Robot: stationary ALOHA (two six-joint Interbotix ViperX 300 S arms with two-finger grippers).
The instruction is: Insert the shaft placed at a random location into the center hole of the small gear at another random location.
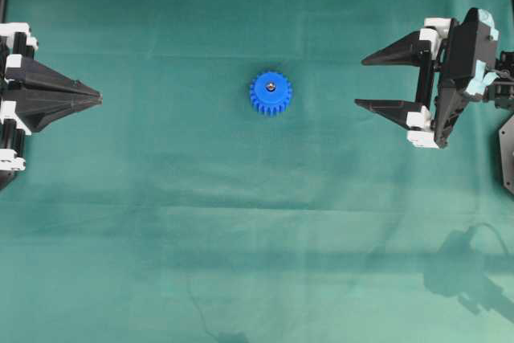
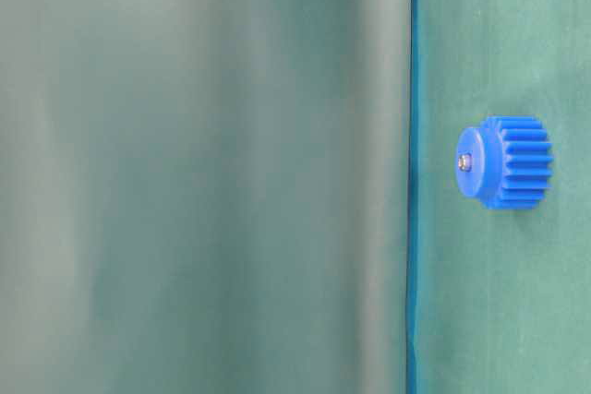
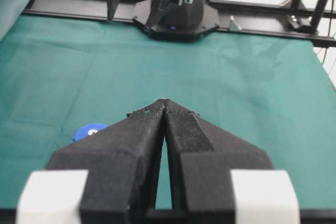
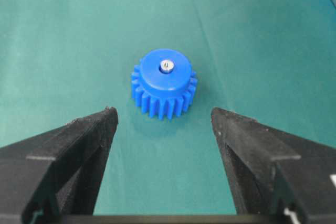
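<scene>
The small blue gear (image 1: 271,93) lies flat on the green cloth near the middle, hub up. The silvery shaft (image 1: 271,86) stands in its center hole, only its tip showing; the hole itself is filled and hidden. The gear also shows in the right wrist view (image 4: 164,83) with the shaft tip (image 4: 166,66), in the table-level view (image 2: 505,161) and partly in the left wrist view (image 3: 89,130). My left gripper (image 1: 98,98) is shut and empty at the far left. My right gripper (image 1: 360,82) is open and empty, well to the right of the gear (image 4: 164,114).
The green cloth (image 1: 257,222) covers the table. The right arm's base (image 3: 176,11) stands at the far edge in the left wrist view. A black frame rail (image 3: 262,27) runs along that edge.
</scene>
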